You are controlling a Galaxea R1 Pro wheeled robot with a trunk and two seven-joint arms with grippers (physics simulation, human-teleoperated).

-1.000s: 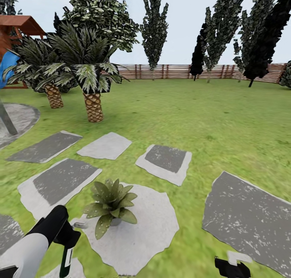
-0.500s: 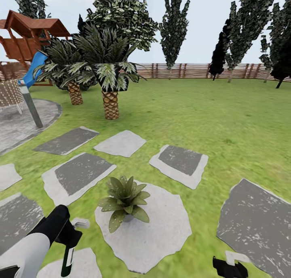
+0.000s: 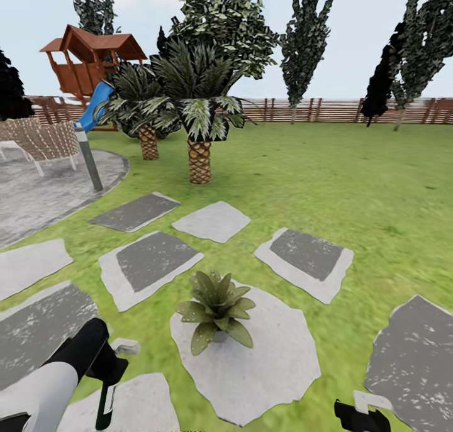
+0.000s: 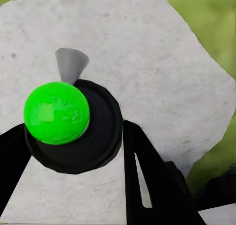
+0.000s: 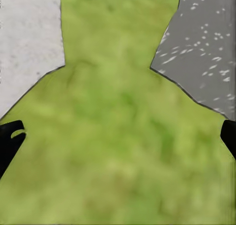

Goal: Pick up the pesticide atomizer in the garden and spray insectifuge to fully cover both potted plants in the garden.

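Panning left since a second ago, the head camera now takes in the patio [image 3: 38, 193] and playhouse [image 3: 94, 61]; both arms sit as before. Clamped in the left gripper [image 3: 108, 382] is the atomizer [image 3: 104, 404], hanging below the fingers over a pale stone [image 3: 135, 407]. One potted plant [image 3: 217, 309] stands ahead and right of it. Right gripper [image 5: 118, 136] fingers are spread apart above grass [image 5: 123, 161].

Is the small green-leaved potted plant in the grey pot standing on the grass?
No, the potted plant stands on a pale irregular stepping stone, with the green lawn only around that stone's edges.
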